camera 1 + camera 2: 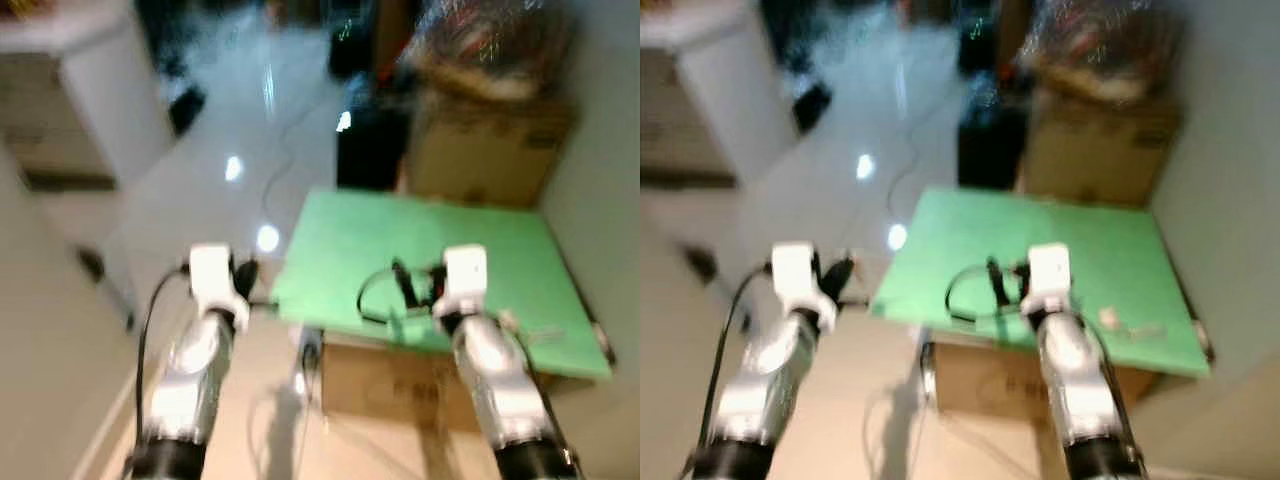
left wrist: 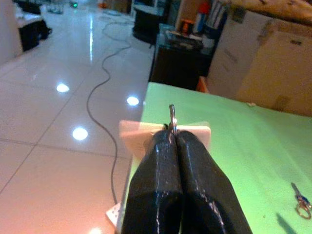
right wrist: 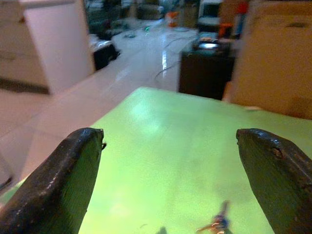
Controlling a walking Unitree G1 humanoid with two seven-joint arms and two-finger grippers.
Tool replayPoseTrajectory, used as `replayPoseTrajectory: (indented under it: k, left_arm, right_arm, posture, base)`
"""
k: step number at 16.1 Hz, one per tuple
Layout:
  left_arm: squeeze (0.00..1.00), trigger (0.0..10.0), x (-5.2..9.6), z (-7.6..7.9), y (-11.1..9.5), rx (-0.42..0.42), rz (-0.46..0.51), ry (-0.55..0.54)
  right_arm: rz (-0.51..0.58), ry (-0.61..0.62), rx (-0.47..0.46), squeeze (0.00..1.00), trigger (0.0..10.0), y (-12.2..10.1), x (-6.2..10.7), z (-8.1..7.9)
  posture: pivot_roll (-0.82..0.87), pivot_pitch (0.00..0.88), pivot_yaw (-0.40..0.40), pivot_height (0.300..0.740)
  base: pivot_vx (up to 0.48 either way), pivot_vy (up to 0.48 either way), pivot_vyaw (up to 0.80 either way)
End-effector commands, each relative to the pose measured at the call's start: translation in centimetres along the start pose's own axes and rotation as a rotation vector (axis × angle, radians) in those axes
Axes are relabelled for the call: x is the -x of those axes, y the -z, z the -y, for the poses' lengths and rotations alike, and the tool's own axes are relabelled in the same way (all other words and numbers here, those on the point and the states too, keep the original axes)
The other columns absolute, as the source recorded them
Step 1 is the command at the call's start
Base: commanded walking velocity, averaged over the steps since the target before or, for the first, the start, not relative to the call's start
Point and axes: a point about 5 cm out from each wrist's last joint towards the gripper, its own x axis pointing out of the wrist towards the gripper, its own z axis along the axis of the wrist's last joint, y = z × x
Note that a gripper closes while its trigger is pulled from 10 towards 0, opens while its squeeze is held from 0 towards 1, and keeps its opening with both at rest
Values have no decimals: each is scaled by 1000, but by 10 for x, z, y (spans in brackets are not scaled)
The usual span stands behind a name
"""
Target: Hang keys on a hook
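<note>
- The flat green table [image 1: 480,240] lies just ahead of and beneath both arms.
- The left end effector [image 2: 174,139] is clenched on a small white-backed metal hook [image 2: 171,113].
- The right end effector [image 3: 170,141] is spread wide; the small metal keys [image 3: 217,224] lie on the table just below it.
- Pickup seems in hand: next, lower the right end effector and close on the keys.

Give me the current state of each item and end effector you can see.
Left end effector: shut on the hook, beside the green board's edge.
Hook: upright, pinched between the fingers.
Right end effector: open, above the board.
Keys: lying flat on the board, unheld.
Green board: resting on a cardboard box.
</note>
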Motion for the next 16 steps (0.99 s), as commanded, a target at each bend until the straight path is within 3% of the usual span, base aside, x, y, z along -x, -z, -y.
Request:
replayPoseTrajectory:
  k: [1,16]
  left_arm:
    - [0,10000,-1,0,-3,-3,9,-5]
    - [0,10000,0,2,-2,9,30,-1]
  right_arm:
    - [-1,0,-7,0,10000,-1,0,1]
    - [-11,4,-25,0,10000,0,-3,3]
  posture:
    - [-160,0,42,740]
    - [-152,0,27,740]
  base:
    - [-307,0,0]
    - [-310,0,0]
